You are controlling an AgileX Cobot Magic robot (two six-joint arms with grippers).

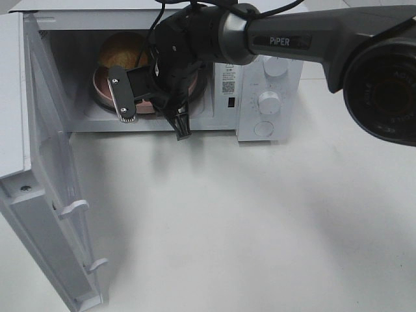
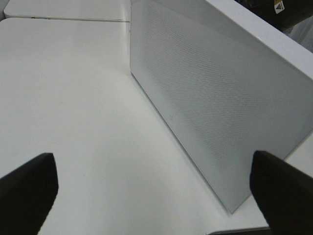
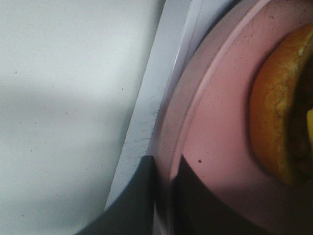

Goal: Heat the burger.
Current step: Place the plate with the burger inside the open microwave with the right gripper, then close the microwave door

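1. Well, my right pincer (image 3: 165, 164) is nipped narrow on the rim of the pink plate (image 1: 99, 86), with one finger inside the rim and one outside.
2. The burger (image 1: 123, 51) sits on that plate, inside the open microwave (image 1: 270, 127), on the plate's deeper side.
3. The plate's gripped edge lies just beside the oven's front sill (image 3: 146, 112).
4. My left pincer (image 2: 151, 164) is spread wide and holds nothing. It hangs over the white table (image 2: 73, 98), near the mesh panel of the swung-out door (image 2: 205, 98).
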